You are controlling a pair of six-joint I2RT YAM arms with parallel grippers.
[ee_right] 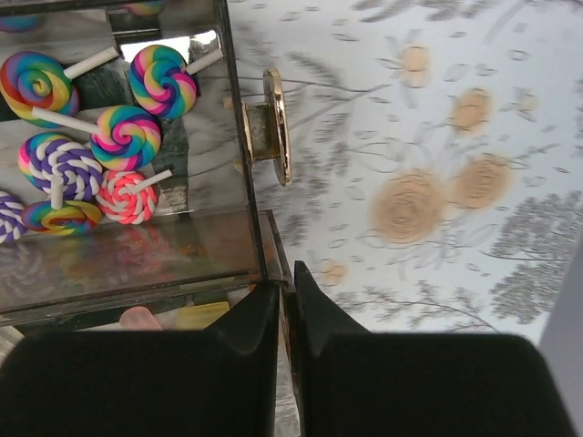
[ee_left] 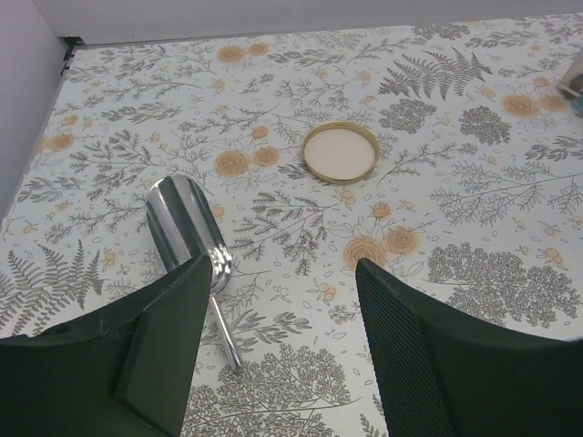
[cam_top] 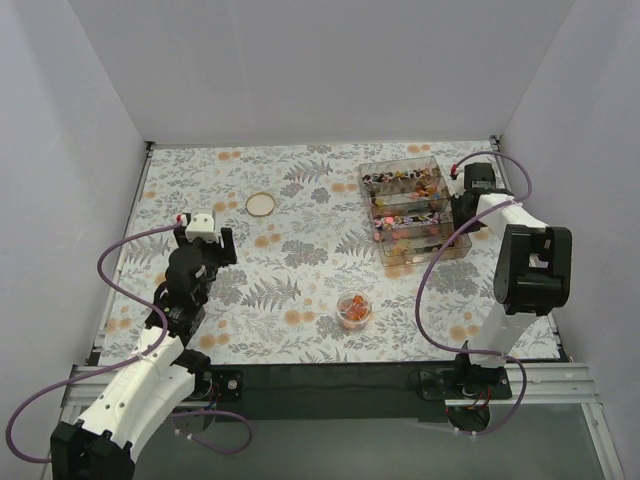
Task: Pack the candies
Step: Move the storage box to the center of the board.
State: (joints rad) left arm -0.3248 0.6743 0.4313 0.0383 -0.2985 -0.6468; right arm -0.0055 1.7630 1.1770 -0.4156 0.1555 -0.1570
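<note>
The candies (cam_top: 405, 205) fill a clear compartment box (cam_top: 437, 170) at the back right; swirl lollipops (ee_right: 123, 137) show through its wall in the right wrist view. More orange and red candies (cam_top: 352, 310) lie in a small round clear jar at the front centre. My right gripper (cam_top: 462, 207) is at the box's right side, its jaws shut (ee_right: 287, 291) on a thin clear edge of the box (ee_right: 260, 164), below a gold knob (ee_right: 273, 127). My left gripper (cam_top: 207, 247) hangs open and empty (ee_left: 282, 273) above the table at the left.
A metal scoop (ee_left: 187, 232) lies on the cloth just beyond my left finger. The jar's gold lid (ee_left: 340, 151) lies flat further back, and also shows in the top view (cam_top: 261, 204). White walls close in the table on three sides.
</note>
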